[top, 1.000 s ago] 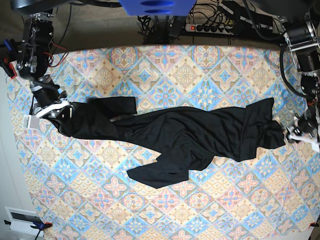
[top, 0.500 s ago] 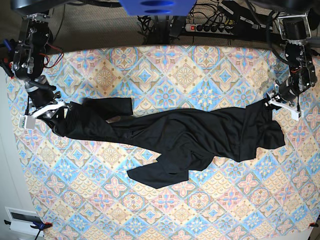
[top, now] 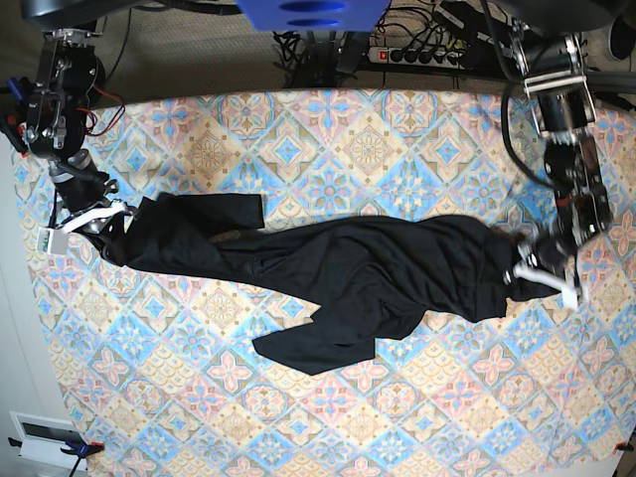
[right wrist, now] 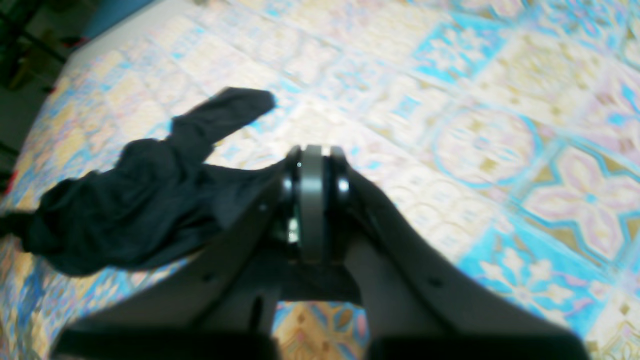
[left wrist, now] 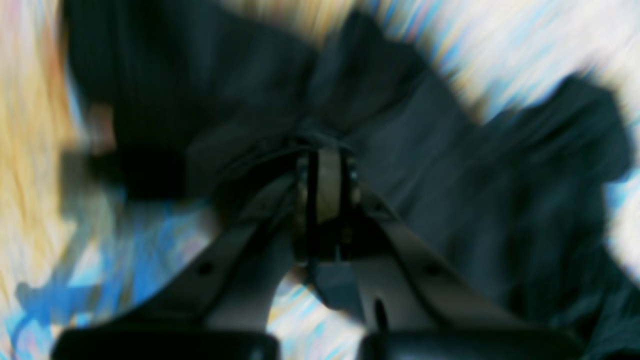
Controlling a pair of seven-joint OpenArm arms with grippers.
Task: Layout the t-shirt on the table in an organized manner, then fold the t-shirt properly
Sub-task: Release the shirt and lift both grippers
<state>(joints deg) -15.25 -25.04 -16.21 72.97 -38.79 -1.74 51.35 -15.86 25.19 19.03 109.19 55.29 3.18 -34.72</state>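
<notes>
Pastel diamond tiles with floral motifs cover the tabletop, blue, pink and yellow, reaching almost to every edge of the base view. Black t-shirt lies across the middle of it, drawn out in a long band from one side to the other, creased and bunched, not flat. One flap spills toward the near edge; another short flap lies beside the end on that view's left. Right pincer sits at that left end, closed on the t-shirt's edge; its wrist view shows the fingers together with dark cloth caught between them and trailing off over the tiles. Left pincer sits at the opposite end, closed on the t-shirt; its wrist view is blurred by motion, yet the fingers meet with black fabric gathered round their tips. Power strip and cables lie beyond the tabletop's far edge.
</notes>
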